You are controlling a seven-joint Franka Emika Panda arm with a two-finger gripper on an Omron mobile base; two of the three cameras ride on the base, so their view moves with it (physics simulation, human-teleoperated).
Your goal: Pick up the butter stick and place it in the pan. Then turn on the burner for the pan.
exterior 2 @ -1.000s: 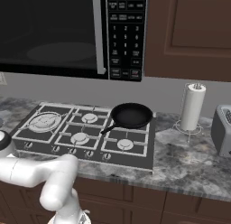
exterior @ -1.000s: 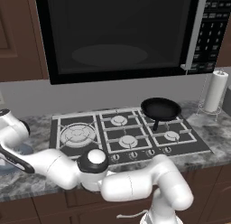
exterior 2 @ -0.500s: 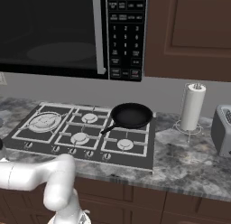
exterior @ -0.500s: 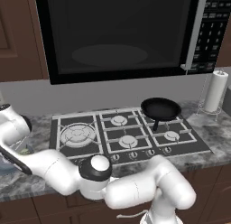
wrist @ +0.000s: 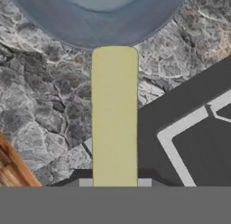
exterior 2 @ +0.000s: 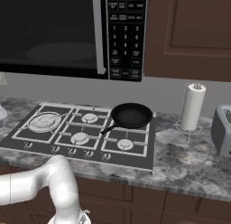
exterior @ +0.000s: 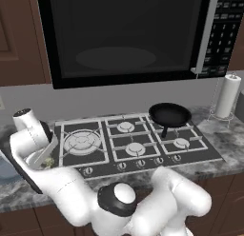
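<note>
**Butter held above the stone tabletop, pan waiting on the hob**

Grey marbled tabletop (exterior 2: 189,160) runs under a dark microwave (exterior: 128,35) and brown cabinets, with a black gas hob (exterior 2: 85,135) set into it. At the left end of the hob the arm bends low over the tabletop's edge, wrist down, and the hand view looks straight along the fingers (wrist: 114,184).

Between the fingers sits the butter (wrist: 114,114), a pale-yellow bar running lengthwise away from the tips; the fingers stand narrow, pinched on its near end from either side. Its far end reaches up to the rim of a blue-grey plate (wrist: 103,24) that lies beyond the tips. Whether the butter touches the plate cannot be told. Under and to one side of the bar is the marbled stone; to the other side of the fingers is the dark hob surface with a pale grate outline. A brown wooden edge shows at the lower corner, on the stone side.

The pan (exterior 2: 131,115) rests on the hob's back right burner, well away from the fingers, its short handle pointing toward the front. Beyond it, farther still from the fingers, a paper-towel roll (exterior 2: 192,106) stands upright, and a toaster (exterior 2: 223,130) sits at the tabletop's far right.
</note>
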